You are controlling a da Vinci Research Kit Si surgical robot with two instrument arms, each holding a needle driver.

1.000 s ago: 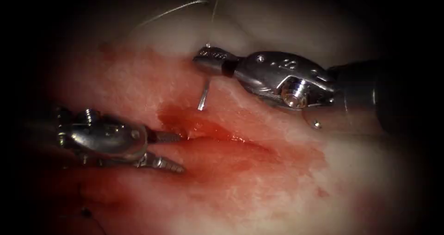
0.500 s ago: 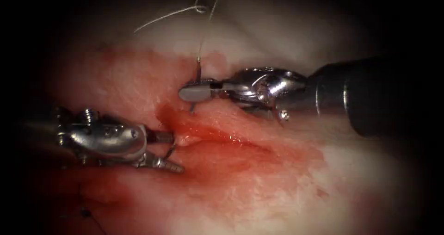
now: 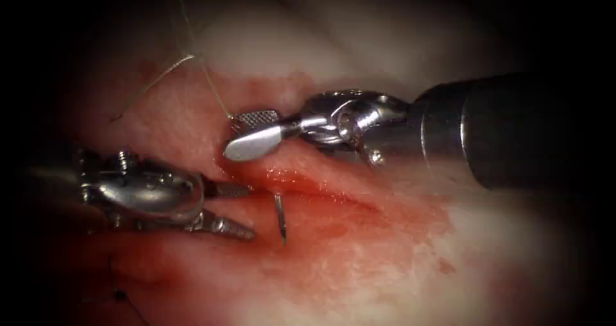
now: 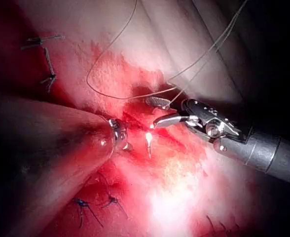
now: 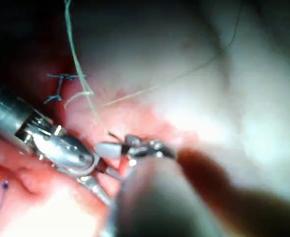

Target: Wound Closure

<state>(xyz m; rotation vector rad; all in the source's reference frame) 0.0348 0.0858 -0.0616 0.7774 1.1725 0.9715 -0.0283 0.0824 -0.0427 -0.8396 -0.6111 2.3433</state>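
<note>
The curved needle [image 3: 280, 218] sits in the tissue [image 3: 385, 262], and its pointed end sticks out just below the cut [image 3: 321, 188]. Both tools hold nothing. My right tool [image 3: 232, 137] comes in from the right above the cut's left end with its jaws apart, the ribbed face of one showing. Pale thread [image 3: 205, 76] runs from beside that jaw up and away. My left tool [image 3: 250, 212] lies left of the needle point, jaws apart. The left wrist view has the needle point [image 4: 149, 143] glinting between the left tool's tip [image 4: 116, 136] and the right tool [image 4: 162, 112].
Red fluid [image 3: 282, 172] pools along the cut and stains the tissue around it. Dark blue stitches [image 4: 81, 205] and cut thread ends [image 4: 46, 59] sit on the tissue beyond the tools. Loose thread [image 4: 110, 94] loops over the pale tissue behind the cut.
My right tool turned and drove the needle down into the tissue, then opened its jaws and let it go. The needle point has come out below the cut. The left tool has stayed put.
</note>
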